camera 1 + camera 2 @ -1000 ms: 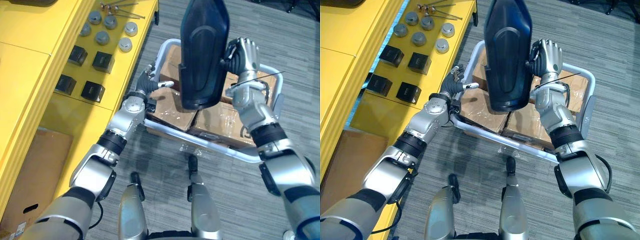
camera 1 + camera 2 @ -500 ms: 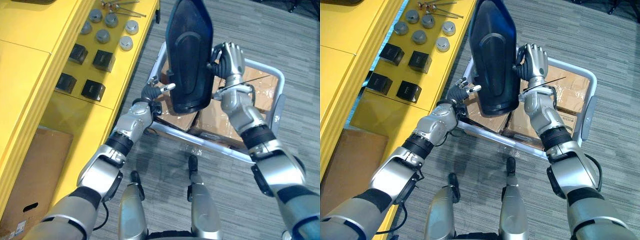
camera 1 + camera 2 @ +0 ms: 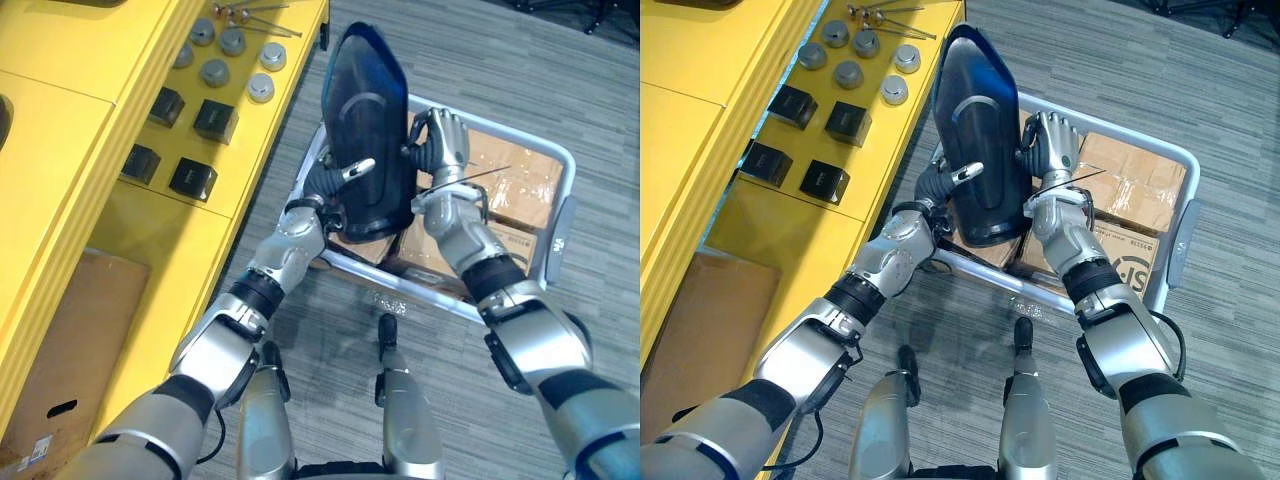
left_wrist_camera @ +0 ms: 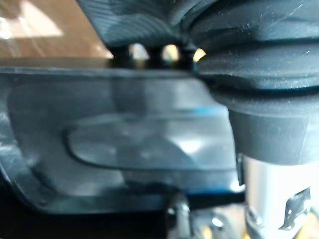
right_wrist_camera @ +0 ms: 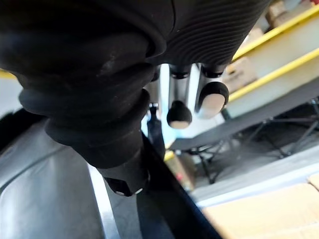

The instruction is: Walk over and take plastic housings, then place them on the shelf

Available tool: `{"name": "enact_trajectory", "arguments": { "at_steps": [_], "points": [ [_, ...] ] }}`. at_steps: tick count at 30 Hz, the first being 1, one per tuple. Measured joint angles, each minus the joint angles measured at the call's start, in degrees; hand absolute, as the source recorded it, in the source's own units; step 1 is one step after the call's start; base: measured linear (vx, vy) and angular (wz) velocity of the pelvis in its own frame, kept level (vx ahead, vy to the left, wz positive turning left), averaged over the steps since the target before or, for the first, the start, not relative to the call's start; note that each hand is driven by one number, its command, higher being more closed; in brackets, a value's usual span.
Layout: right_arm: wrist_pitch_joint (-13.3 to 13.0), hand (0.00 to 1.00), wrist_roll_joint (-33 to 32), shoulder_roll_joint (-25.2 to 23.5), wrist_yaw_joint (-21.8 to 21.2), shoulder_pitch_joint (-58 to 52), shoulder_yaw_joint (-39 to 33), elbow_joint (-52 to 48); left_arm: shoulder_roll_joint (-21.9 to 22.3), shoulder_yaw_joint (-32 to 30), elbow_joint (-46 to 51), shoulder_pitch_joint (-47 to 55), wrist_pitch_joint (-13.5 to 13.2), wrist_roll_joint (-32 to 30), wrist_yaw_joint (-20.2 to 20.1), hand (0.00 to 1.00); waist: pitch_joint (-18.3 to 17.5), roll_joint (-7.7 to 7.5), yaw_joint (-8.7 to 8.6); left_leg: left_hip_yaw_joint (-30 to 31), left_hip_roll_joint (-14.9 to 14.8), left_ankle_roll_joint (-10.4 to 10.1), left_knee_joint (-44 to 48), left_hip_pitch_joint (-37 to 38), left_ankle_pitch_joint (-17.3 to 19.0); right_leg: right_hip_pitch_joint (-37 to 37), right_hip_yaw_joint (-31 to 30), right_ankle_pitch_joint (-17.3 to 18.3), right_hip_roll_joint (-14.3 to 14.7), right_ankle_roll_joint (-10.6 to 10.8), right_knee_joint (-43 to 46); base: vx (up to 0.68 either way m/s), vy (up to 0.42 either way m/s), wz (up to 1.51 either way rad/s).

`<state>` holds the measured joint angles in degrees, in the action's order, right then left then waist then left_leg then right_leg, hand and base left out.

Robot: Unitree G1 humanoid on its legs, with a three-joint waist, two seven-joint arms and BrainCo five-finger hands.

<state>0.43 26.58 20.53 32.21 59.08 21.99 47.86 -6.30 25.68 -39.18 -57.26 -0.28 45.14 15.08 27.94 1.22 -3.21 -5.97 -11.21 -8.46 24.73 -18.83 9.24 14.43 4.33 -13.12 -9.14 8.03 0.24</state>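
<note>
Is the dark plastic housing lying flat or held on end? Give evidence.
Roughly flat: the housing is held broad face up between left hand and right hand, above the cart.

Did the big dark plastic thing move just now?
Yes. The plastic housing has shifted to the robot's left across the cart, closer to the yellow shelf.

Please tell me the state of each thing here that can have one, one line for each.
plastic housing: roughly flat, held above the cart between both hands.
left hand: open at one edge of the housing.
right hand: shut on the opposite edge.
cart: loaded.
cardboard boxes: closed, taped, lying in the cart.
</note>
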Motion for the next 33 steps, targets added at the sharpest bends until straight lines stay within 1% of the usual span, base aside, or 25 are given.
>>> {"name": "enact_trajectory", "arguments": {
  "at_steps": [1, 2, 4, 5, 7, 9, 11, 13, 15, 20, 22, 25, 27, 30, 31, 33],
  "points": [
    [-0.1, 1.0, -1.3, -0.4, 0.6, 0.0, 0.0, 0.0, 0.0, 0.0, 0.0, 0.0, -1.1, -0.1, 0.4, 1.0, 0.0, 0.0, -0.03, -0.1, 0.1, -0.1, -0.4, 0.3, -0.2, 0.0, 0.0, 0.0, -0.1, 0.0, 0.0, 0.0, 0.0, 0.0],
    [-0.2, 1.0, -1.6, -0.8, 0.8, 0.0, 0.0, -0.1, 0.0, -0.1, 0.0, 0.0, -1.4, -0.1, 0.8, 1.0, 0.0, 0.01, -0.02, -0.2, 0.1, -0.1, -0.6, 0.5, -0.2, -0.1, 0.0, 0.0, 0.0, 0.0, 0.0, 0.0, 0.0, 0.0],
    [-0.7, 1.0, -3.0, -2.0, 1.9, 0.0, 0.0, -0.9, 0.0, 0.1, 0.7, 0.6, -3.9, -0.7, 2.3, 1.0, -0.1, 0.15, -0.48, -0.2, 0.1, -0.1, -0.8, 0.9, -0.2, -0.5, 0.0, 0.0, 0.0, 0.0, -0.1, 0.0, 0.0, 0.0],
    [-0.7, 1.0, -3.2, -2.2, 2.3, 0.0, 0.0, -1.4, 0.0, 0.1, 1.3, 0.9, -4.6, -1.0, 2.7, 1.0, -0.1, 0.18, -0.55, -0.2, 0.1, -0.1, -0.7, 0.9, -0.2, -0.5, 0.0, 0.0, -0.1, 0.0, -0.1, 0.0, 0.0, 0.0],
    [-0.7, 1.0, -3.3, -2.4, 3.4, -0.1, 0.0, -3.0, 0.0, -0.2, 2.1, 1.4, -6.6, -1.2, 4.8, 1.0, -0.1, 0.19, -0.65, -0.3, 0.1, -0.1, -0.7, 1.2, -0.2, -0.7, -0.1, 0.0, -0.1, 0.0, -0.1, 0.0, 0.0, 0.0],
    [-0.6, 1.0, -3.5, -2.5, 4.2, -1.0, 0.0, -4.9, 0.0, -0.5, 2.1, 1.5, -7.3, -1.2, 5.7, 1.0, -0.1, 0.19, -0.63, -0.5, 0.1, -0.1, -0.8, 1.8, -0.2, -1.1, -0.2, 0.0, -0.1, 0.0, -0.2, -0.01, 0.01, -0.02],
    [-0.6, 1.0, -4.4, -2.6, 4.3, -2.6, -0.1, -7.2, 0.0, -0.5, 2.1, 1.8, -7.3, -1.6, 6.3, 1.0, -0.1, 0.19, -0.6, -0.7, 0.1, -0.1, -1.2, 2.8, -0.2, -1.9, -0.4, 0.0, -0.1, 0.0, -0.2, 0.0, 0.025, -0.04],
    [-0.5, 1.0, -5.1, -2.9, 4.3, -3.2, 0.0, -7.7, 0.0, -0.5, 2.2, 2.5, -7.2, -3.8, 6.9, 1.0, -0.2, 0.27, -0.75, -0.8, 0.1, -0.1, -1.2, 3.2, -0.2, -2.3, -0.4, 0.0, -0.1, 0.0, -0.5, -0.01, 0.02, -0.04],
    [-0.1, 1.0, -5.6, -2.9, 4.2, -3.9, 0.0, -9.1, 0.1, -0.3, 2.7, 3.5, -7.2, -4.6, 7.0, 1.0, -0.2, 0.27, -0.85, -0.9, 0.1, -0.1, -1.3, 3.3, -0.2, -2.4, -0.5, 0.0, 0.0, 0.0, -0.5, -0.02, 0.018, -0.04],
    [-0.1, 1.0, -5.6, -3.1, 4.1, -4.3, 0.0, -9.9, 0.4, 0.4, 3.2, 5.2, -5.0, -6.7, 7.4, 1.0, -0.2, 0.27, -0.88, -1.4, 0.0, -0.1, -1.7, 3.6, -0.2, -2.3, -0.9, 0.0, 0.0, 0.0, -0.8, 0.0, 0.024, -0.04],
    [-0.1, 1.0, -5.6, -3.1, 4.1, -4.5, 0.0, -10.9, 0.4, 0.4, 3.3, 5.5, -4.8, -8.0, 7.4, 1.0, -0.2, 0.27, -0.92, -1.6, 0.0, -0.1, -1.9, 3.8, -0.2, -2.2, -1.1, 0.0, 0.0, -0.1, -0.9, 0.01, 0.014, -0.02],
    [-0.3, 1.0, -5.6, -2.9, 4.1, -4.5, 0.0, -11.5, 0.4, 0.9, 3.3, 5.6, -4.7, -8.0, 7.4, 1.0, -0.2, 0.27, -0.97, -1.9, 0.0, -0.2, -2.2, 3.8, -0.2, -2.0, -1.2, 0.0, 0.0, -0.1, -1.0, 0.02, 0.024, -0.03],
    [-0.8, 1.0, -5.6, -2.7, 4.1, -4.5, 0.0, -11.5, 0.4, 1.7, 3.3, 5.6, -4.6, -8.0, 7.4, 1.0, -0.2, 0.27, -0.99, -2.0, 0.0, -0.2, -2.2, 3.8, -0.1, -2.0, -1.3, 0.0, 0.0, -0.1, -1.1, 0.01, 0.012, -0.02],
    [-3.1, 1.0, -5.5, -2.5, 4.1, -4.5, 0.1, -11.8, 0.4, 2.2, 3.3, 5.9, -4.6, -7.3, 7.3, 1.0, -0.2, 0.27, -1.29, -2.1, 0.0, -0.3, -2.2, 3.8, 0.0, -2.0, -1.3, 0.0, 0.0, -0.1, -1.1, 0.0, 0.0, 0.0],
    [-4.0, 1.0, -5.4, -2.5, 4.1, -4.5, 0.3, -12.1, 0.4, 2.2, 3.3, 6.0, -4.7, -6.3, 7.3, 1.0, -0.2, 0.26, -1.47, -2.1, 0.0, -0.2, -2.2, 3.8, 0.0, -2.0, -1.3, 0.0, 0.0, -0.1, -1.1, 0.0, 0.0, 0.0],
    [-5.1, 1.0, -5.2, -2.4, 4.1, -4.5, 1.3, -13.2, 0.4, 2.8, 3.3, 6.3, -4.9, -4.6, 7.2, 1.0, -0.1, 0.26, -1.8, -2.1, 0.0, -0.2, -2.1, 3.8, 0.0, -2.0, -1.4, 0.0, 0.0, -0.1, -1.1, -0.02, 0.011, 0.0]
  ]
}}
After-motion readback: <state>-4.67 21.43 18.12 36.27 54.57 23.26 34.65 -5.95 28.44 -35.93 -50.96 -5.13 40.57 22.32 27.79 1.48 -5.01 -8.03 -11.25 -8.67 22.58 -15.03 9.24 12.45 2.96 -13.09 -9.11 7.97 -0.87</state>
